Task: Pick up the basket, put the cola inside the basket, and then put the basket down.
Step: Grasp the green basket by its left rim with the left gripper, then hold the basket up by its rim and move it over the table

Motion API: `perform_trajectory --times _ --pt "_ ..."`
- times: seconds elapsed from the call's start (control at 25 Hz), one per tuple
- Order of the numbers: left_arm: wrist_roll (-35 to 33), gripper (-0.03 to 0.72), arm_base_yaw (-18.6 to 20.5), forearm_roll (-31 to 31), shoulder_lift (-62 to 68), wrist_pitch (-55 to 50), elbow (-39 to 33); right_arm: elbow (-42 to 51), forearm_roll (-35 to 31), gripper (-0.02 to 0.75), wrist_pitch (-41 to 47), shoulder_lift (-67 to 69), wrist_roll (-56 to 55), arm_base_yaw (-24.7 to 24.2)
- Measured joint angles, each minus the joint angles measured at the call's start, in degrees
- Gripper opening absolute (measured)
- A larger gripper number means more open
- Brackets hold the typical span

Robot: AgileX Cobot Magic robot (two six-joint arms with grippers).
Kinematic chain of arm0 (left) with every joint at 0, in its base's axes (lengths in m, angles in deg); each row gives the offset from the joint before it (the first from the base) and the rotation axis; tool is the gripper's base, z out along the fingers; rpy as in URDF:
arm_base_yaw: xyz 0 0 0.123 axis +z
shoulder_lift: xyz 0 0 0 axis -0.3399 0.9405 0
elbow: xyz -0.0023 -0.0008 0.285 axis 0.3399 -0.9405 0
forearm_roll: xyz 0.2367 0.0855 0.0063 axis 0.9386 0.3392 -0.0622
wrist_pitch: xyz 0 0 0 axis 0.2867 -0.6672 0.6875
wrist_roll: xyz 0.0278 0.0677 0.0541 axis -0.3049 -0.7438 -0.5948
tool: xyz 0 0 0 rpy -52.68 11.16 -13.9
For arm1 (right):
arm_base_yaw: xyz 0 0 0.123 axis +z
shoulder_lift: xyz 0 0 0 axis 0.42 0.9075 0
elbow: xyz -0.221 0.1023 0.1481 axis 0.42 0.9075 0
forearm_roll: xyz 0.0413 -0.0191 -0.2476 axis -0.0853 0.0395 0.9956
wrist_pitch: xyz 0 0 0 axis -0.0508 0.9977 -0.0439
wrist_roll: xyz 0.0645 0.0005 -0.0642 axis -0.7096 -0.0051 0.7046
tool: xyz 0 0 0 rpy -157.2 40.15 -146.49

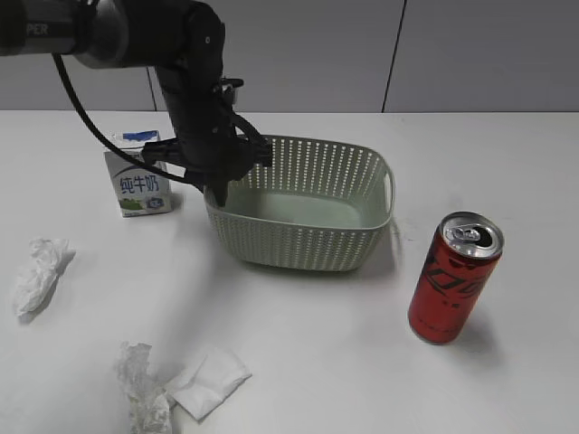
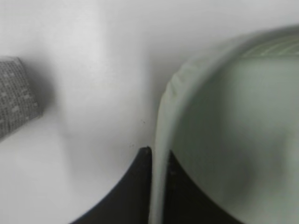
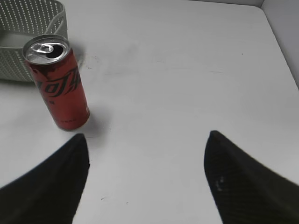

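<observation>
On the white table [image 1: 507, 163], the basket [image 1: 308, 237] sits a bit left of centre, upright, nothing visible inside, bare floor showing. Left gripper [image 1: 220, 185] is down at the basket's left rim near the front corner; in the left wrist view its two dark fingers [image 2: 135, 186] straddle the pale green wall [image 2: 161, 140], one outside, one inside, closed down onto the rim with the wall pinched between them. That view is blurry so contact is hard to confirm fully, but the wall fills the gap. Basket bottom looks to be resting on the table, though I cannot tell for sure. Cola [image 1: 452, 280] stands upright on the table to the right of the basket and nearer the camera, apart from it, silver top with tab visible. Right gripper [image 3: 147, 179] hovers over bare table, jaws spread wide, nothing between them; the cola [image 3: 58, 81] is ahead and off to its left, outside the jaws. Milk carton [image 1: 137, 181] stands just left of the basket behind the left arm. Crumpled tissue [image 1: 36, 276] lies at far left, more crumpled tissues [image 1: 181, 384] near the front edge.
</observation>
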Motion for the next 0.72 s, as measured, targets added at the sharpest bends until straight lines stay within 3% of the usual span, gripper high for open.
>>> perform_trajectory --times 0.44,0.56,0.72 --pt "2.81 -0.002 0.0 -1.74 -9.71 -8.45 -1.26 0.0 0.0 0.583 0.0 0.0 0.0 0.0" --pt "4.9 -0.003 0.0 -1.79 -14.57 -7.74 -6.79 0.0 -0.06 0.583 0.0 0.0 0.0 0.0" --pt "7.65 -0.002 0.0 -1.91 -23.3 -1.76 -21.79 0.0 -0.22 0.583 0.0 0.0 0.0 0.0"
